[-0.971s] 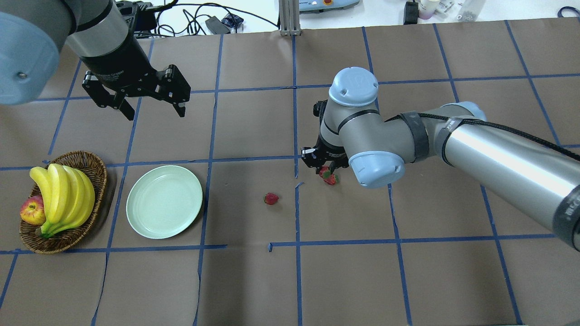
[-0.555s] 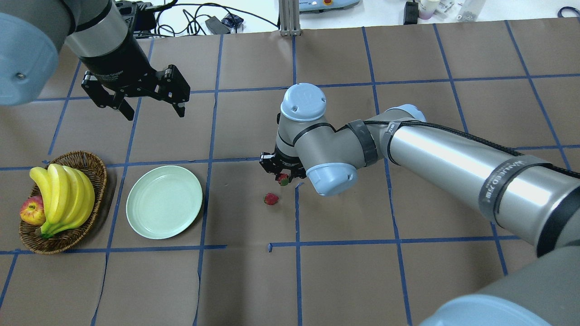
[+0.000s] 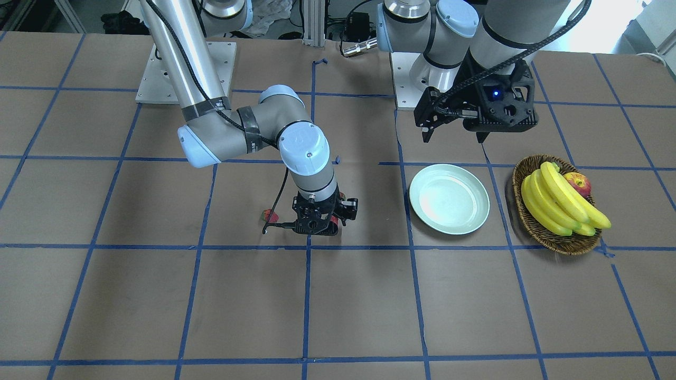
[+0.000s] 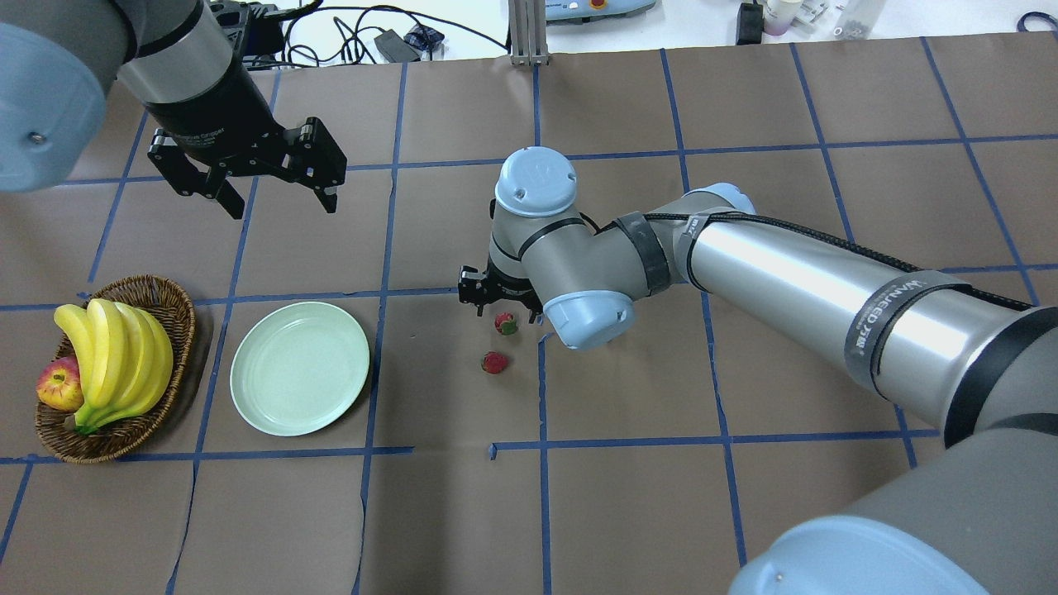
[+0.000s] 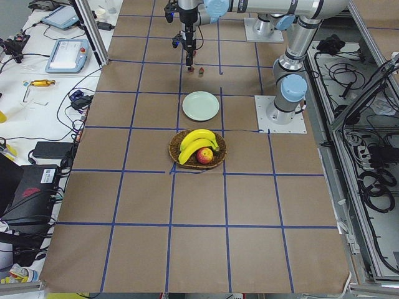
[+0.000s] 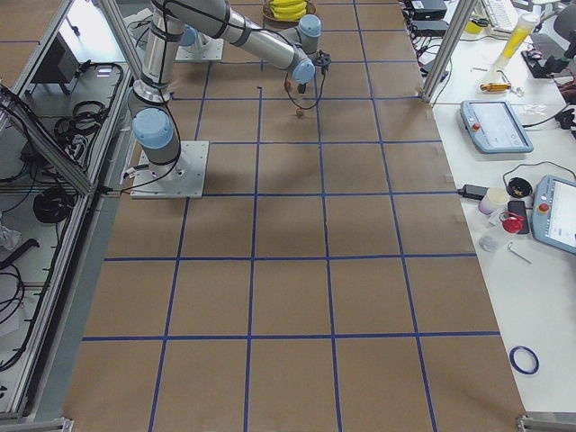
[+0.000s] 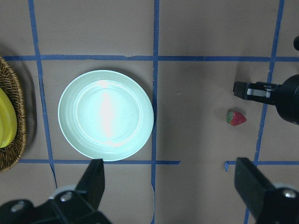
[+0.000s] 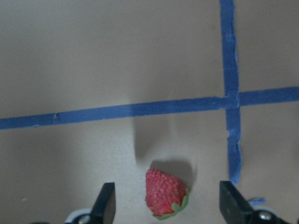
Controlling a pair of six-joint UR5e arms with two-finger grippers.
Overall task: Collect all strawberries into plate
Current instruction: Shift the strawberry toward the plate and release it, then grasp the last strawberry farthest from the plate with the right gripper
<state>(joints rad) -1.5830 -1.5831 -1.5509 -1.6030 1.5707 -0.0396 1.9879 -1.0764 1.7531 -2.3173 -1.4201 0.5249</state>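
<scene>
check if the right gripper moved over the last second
Yes. In the overhead view the right gripper has crossed from the right of the vertical blue tape line to its left, towards the plate.

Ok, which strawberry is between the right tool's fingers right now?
The strawberry beside the ragged tape end: it lies between the open right tool's fingers. The second strawberry and third strawberry lie outside them.
</scene>
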